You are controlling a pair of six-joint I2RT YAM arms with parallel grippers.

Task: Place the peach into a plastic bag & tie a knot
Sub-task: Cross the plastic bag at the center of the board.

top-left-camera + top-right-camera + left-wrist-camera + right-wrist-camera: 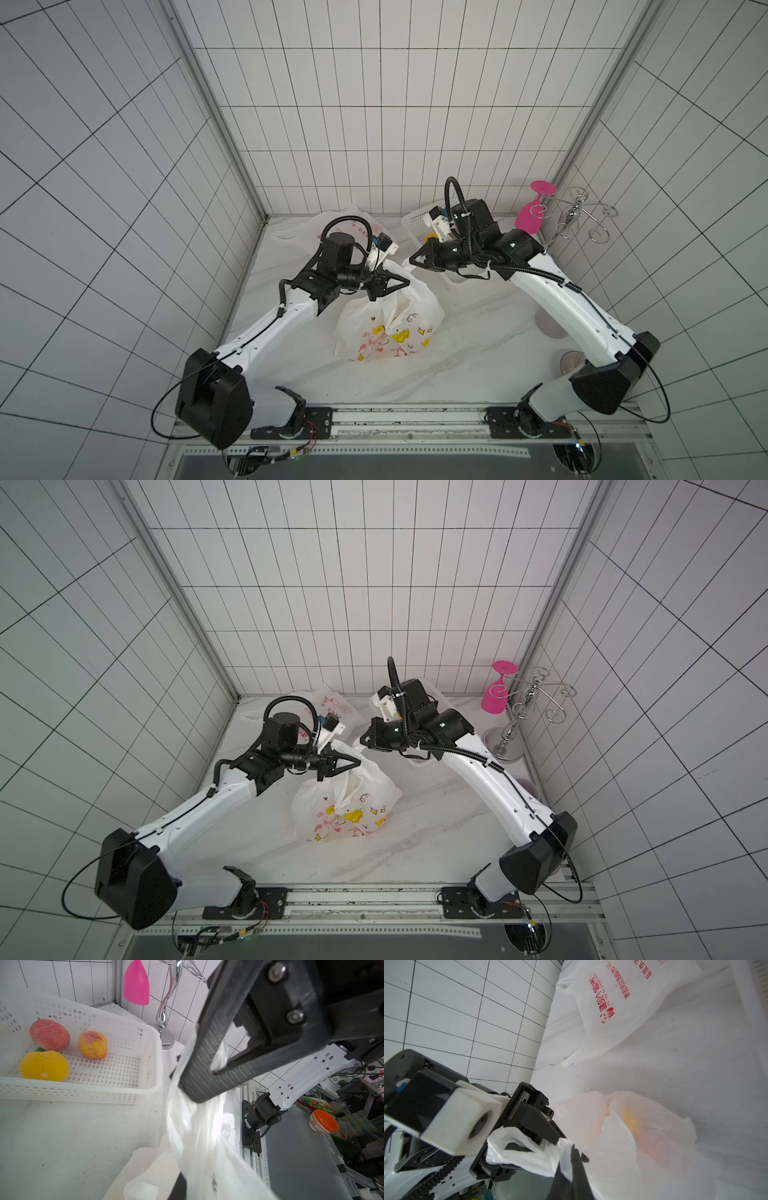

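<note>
A white plastic bag with cartoon prints sits mid-table in both top views. Through its wall a yellow and pink shape, the peach, shows dimly in the right wrist view. My left gripper points right just above the bag's mouth. Its jaws stand slightly apart, and a bag handle loops round one finger. My right gripper comes in from the right, tip to tip with the left. It is shut on a strip of the bag's other handle.
A white perforated basket at the back right holds three fruits. A second bag with red print lies at the back left. A pink glass hangs on a chrome rack in the right corner.
</note>
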